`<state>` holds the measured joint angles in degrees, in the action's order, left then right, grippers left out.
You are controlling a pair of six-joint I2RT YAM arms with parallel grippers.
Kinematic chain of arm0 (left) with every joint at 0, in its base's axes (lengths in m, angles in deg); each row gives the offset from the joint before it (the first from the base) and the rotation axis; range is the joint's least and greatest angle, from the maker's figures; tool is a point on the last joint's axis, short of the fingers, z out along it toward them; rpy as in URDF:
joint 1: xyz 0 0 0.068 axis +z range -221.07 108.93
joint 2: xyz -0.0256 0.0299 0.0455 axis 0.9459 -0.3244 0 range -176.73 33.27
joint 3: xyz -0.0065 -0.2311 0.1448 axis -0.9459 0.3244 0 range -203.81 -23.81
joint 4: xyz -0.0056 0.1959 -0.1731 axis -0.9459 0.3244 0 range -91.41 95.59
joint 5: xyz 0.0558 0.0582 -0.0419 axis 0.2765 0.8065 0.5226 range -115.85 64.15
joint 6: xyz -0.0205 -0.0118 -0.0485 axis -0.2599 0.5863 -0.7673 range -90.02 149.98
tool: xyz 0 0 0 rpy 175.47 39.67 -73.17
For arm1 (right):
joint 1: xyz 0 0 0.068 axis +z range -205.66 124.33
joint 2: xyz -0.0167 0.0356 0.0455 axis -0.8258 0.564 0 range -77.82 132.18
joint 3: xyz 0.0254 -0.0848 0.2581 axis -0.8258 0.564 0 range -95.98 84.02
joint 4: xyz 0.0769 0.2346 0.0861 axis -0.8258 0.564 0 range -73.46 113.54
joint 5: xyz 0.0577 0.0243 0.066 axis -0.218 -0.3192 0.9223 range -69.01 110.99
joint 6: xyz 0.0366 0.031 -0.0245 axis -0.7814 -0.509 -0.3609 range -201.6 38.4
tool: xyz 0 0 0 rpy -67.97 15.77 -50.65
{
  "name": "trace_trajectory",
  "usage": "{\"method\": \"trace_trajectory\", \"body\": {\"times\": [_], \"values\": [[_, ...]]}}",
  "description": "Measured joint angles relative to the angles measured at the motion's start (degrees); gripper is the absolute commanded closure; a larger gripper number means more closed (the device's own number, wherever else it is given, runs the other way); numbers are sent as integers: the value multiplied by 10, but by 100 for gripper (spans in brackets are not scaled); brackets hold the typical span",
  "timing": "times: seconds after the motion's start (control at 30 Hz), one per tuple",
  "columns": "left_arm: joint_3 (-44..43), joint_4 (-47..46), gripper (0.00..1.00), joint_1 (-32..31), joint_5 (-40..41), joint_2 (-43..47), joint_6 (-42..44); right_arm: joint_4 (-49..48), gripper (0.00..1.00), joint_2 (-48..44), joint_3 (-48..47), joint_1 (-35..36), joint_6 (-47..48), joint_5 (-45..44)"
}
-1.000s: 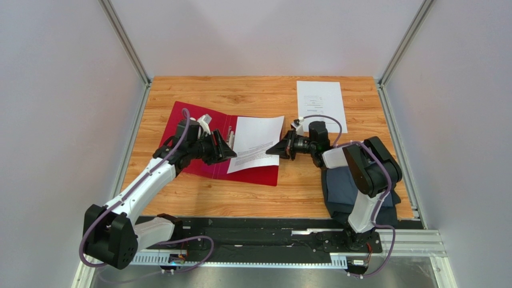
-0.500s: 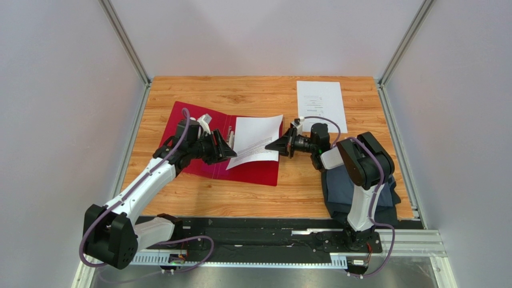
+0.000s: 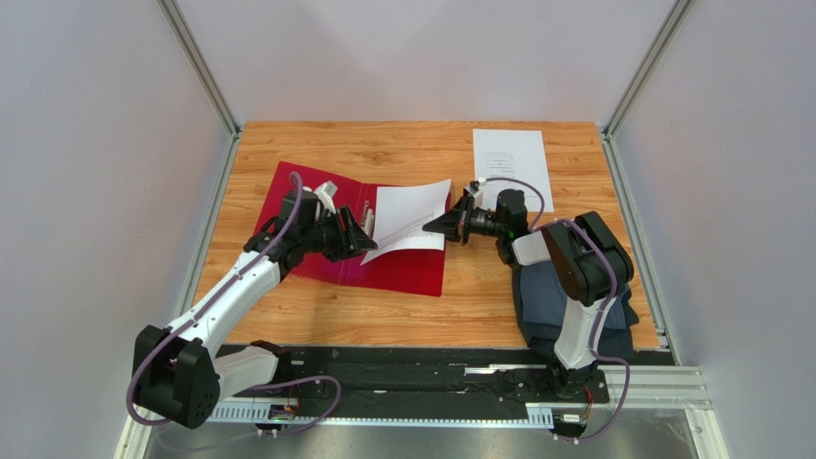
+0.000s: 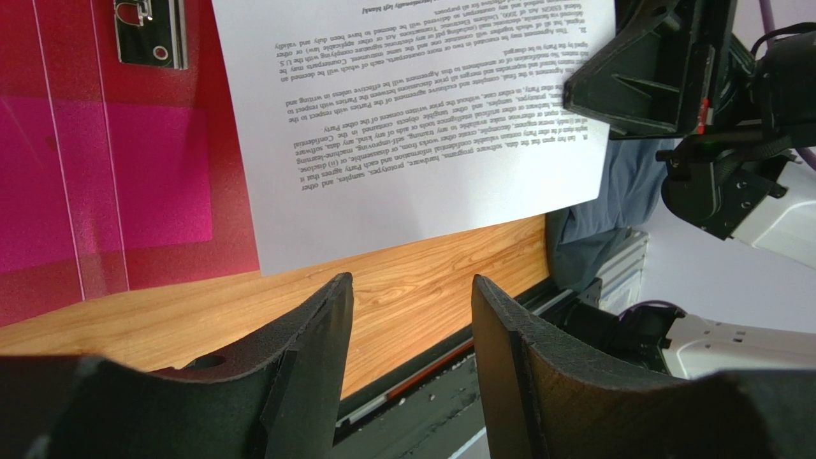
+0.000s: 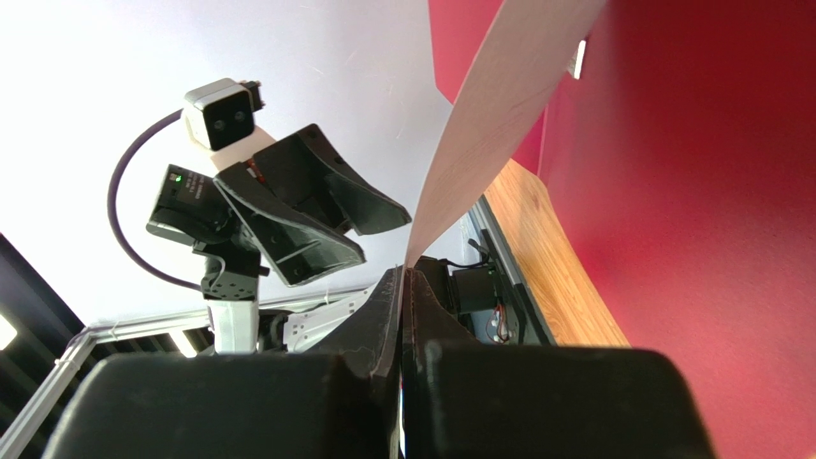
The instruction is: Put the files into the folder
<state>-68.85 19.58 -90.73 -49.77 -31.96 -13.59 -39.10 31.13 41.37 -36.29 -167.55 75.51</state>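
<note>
Two arms meet over the table [image 3: 383, 316]. Nearest you, behind your right fingers [image 3: 433, 228], a dark grey-blue cloth [image 3: 555, 301] lies by that arm's base. Your right fingers are pinched flat on the right edge of one printed sheet [image 3: 412, 218], holding it lifted and tilted between the two sets of fingers. Your left fingers [image 3: 364, 235] stand partly spread, gripping nothing, close to the sheet's left edge. Under the sheet the red folder [image 3: 407, 275] lies open on the table. Beyond the right fingers, the second sheet [image 3: 512, 164] lies flat, well apart from the folder.
</note>
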Motion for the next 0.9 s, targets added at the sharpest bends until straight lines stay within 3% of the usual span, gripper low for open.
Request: {"method": "trace_trajectory", "body": {"times": [0.63, 0.9], "values": [[0, -3, 43, 7, -2, -3, 0, -21, 100, 10, -45, 36, -43, 0], [0, -3, 42, 11, -9, -3, 2, -61, 100, 24, 12, 61, -39, -13]]}}
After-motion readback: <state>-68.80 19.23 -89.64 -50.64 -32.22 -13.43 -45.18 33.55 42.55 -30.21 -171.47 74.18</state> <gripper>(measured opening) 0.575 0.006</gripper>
